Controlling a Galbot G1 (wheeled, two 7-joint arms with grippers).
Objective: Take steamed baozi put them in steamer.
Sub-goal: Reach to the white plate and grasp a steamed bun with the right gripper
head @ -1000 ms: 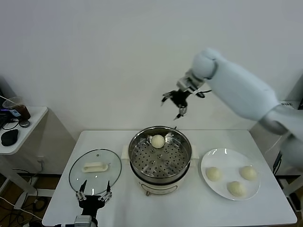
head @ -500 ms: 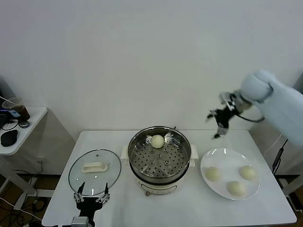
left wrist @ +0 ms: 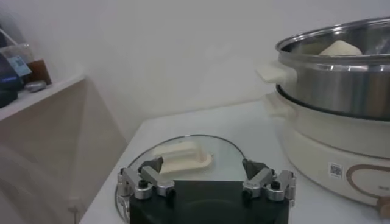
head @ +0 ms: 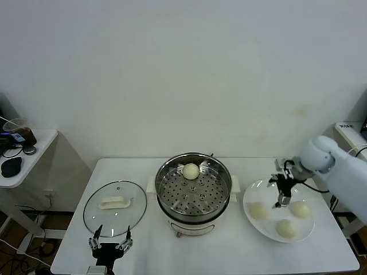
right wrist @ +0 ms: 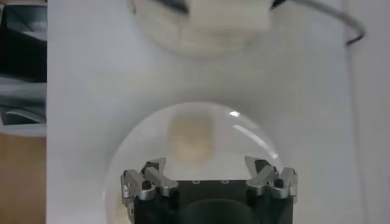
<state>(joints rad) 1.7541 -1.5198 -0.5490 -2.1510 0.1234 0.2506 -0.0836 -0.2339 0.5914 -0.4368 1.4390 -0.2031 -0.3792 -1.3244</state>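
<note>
The steamer (head: 194,184), a shiny perforated steel basket on a cream pot base, stands mid-table with one baozi (head: 191,171) at its far side. Three baozi (head: 258,211) (head: 300,209) (head: 286,228) lie on a white plate (head: 272,222) to its right. My right gripper (head: 282,199) is open and empty, low over the plate between the two nearer-the-wall buns. In the right wrist view my open right gripper (right wrist: 207,167) hangs over one baozi (right wrist: 191,137) on the plate (right wrist: 250,140). My left gripper (head: 112,232) is open and empty, parked at the table's front.
A round glass lid (head: 114,207) with a white handle lies left of the steamer, just beyond my left gripper (left wrist: 202,167); it also shows in the left wrist view (left wrist: 183,157), with the steamer (left wrist: 341,79) behind. A side table (head: 23,152) with clutter stands far left.
My right arm has swung from above the steamer rightwards and down to just over the plate, with the gripper empty. The left arm has barely moved.
</note>
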